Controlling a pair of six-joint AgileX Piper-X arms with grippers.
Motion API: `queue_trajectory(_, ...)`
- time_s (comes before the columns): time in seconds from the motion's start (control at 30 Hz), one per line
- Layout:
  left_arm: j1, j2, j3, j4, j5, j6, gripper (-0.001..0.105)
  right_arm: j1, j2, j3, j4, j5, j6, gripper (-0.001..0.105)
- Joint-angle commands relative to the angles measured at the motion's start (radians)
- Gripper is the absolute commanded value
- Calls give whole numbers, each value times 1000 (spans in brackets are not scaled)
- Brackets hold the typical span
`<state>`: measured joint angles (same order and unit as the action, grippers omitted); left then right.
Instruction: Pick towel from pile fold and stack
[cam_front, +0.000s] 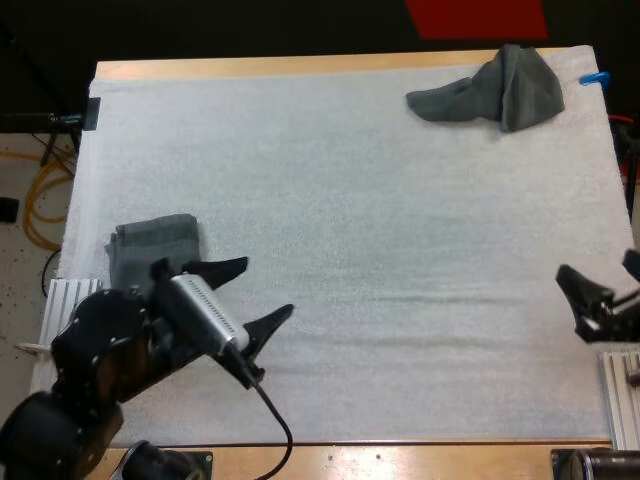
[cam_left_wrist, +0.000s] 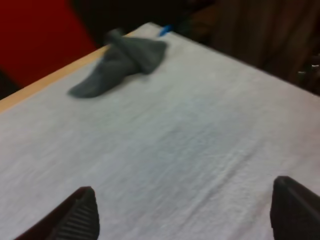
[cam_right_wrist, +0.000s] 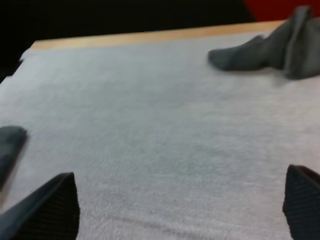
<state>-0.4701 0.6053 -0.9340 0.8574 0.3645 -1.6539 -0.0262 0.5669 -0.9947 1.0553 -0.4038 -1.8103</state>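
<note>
White mat (cam_front: 350, 250): crumpled towel (cam_front: 495, 92) at far right corner; folded towel (cam_front: 152, 250) at near left edge. Left gripper (cam_front: 268, 286), right gripper (cam_front: 596, 268): fingers wide apart, holding nothing, over mat's near side

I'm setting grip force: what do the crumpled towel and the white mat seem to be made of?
Crumpled towel: probably soft cloth, perhaps terry, dark grey-green and matte; it slumps in loose, rounded folds. White mat: looks like thin foam or a fleecy sheet, matte, with a fine grainy surface and faint creases; which of the two I can't tell.
</note>
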Motion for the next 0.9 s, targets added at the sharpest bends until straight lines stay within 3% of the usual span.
queue_trajectory(0.0, -13, 13, -12, -14, 6, -2, 68, -4, 31, -12, -10, -19, -29, 80)
queue_trajectory(0.2, -22, 70, -26, -68, 6, -18, 68, -3, 249, -44, -200, 58, -34, 80)
queue_trajectory(0.37, -22, 96, -26, -182, 6, -42, 68, -3, 537, -129, -340, 129, -22, 80)
queue_trajectory(0.57, -22, 141, -26, -274, 9, -76, 68, 4, 867, -288, -416, 208, 26, 80)
queue_trajectory(0.87, -22, 176, -26, -286, 50, -91, 68, 86, 1285, -550, -439, 309, 63, 80)
